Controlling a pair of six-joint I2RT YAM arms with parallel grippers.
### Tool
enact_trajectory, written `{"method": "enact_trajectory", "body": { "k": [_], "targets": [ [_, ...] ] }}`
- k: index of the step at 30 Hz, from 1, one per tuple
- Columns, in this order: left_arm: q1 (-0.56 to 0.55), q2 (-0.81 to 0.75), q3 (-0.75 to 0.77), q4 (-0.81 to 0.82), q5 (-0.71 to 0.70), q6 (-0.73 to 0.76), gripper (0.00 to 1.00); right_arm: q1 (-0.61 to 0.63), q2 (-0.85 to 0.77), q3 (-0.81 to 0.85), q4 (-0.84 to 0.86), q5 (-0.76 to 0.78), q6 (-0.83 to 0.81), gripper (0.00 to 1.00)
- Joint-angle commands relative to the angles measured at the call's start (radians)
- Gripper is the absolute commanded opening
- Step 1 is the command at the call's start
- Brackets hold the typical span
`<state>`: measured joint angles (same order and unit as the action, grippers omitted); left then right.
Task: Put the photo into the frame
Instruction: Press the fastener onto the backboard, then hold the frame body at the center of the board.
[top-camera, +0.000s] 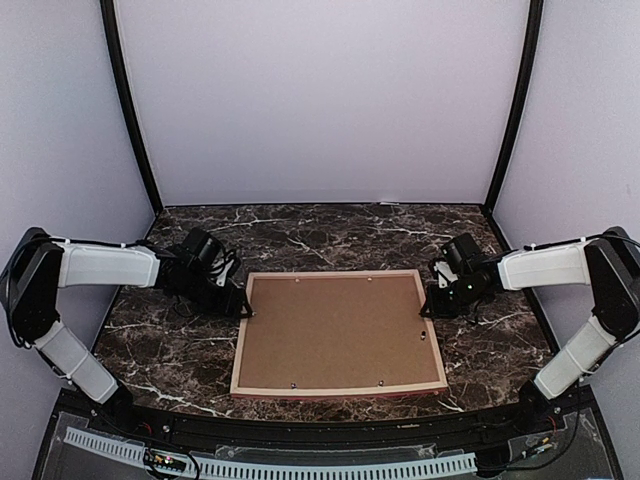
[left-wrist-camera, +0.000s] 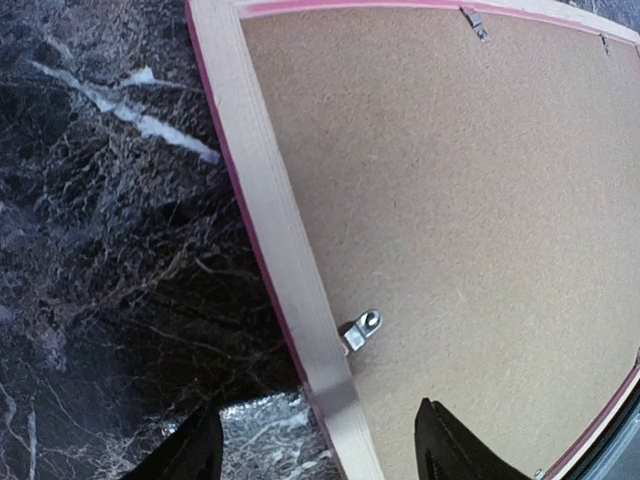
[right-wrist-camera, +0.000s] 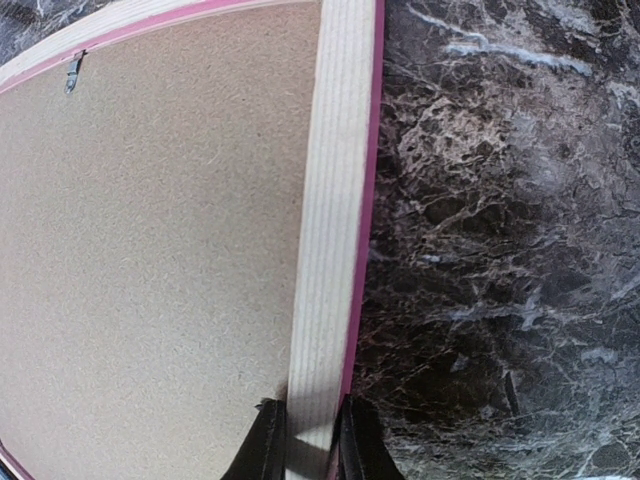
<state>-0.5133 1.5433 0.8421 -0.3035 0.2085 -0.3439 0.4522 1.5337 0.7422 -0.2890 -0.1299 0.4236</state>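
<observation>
Couldn't spot the photo at all. The frame (top-camera: 242, 345) lay back-side up with the brown backing board (top-camera: 335, 335) filling the whole opening, so whatever sat underneath was hidden. The little metal tabs (top-camera: 292, 383) along the board were way too tiny from above to tell which way they were turned. The left wrist cam cut the frame off at the top and right, and only the tips of the left gripper (left-wrist-camera: 320, 450) poked in from the bottom edge. Same deal on the right wrist cam: the right gripper (right-wrist-camera: 313, 445) got chopped by the bottom edge, with the frame running off left and top. From overhead, both sets of fingertips just blended into the dark gripper bodies.
</observation>
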Motion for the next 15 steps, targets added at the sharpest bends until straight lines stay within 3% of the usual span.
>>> {"method": "enact_trajectory", "body": {
  "k": [1,15],
  "targets": [
    [0.006,-0.027,-0.032,-0.039,0.01,-0.021,0.66,0.0,0.015,0.005,0.006,-0.005,-0.024,0.17],
    [-0.002,0.033,-0.051,0.022,0.098,-0.046,0.5,-0.001,0.006,-0.004,0.011,-0.008,-0.02,0.19]
  ]
}}
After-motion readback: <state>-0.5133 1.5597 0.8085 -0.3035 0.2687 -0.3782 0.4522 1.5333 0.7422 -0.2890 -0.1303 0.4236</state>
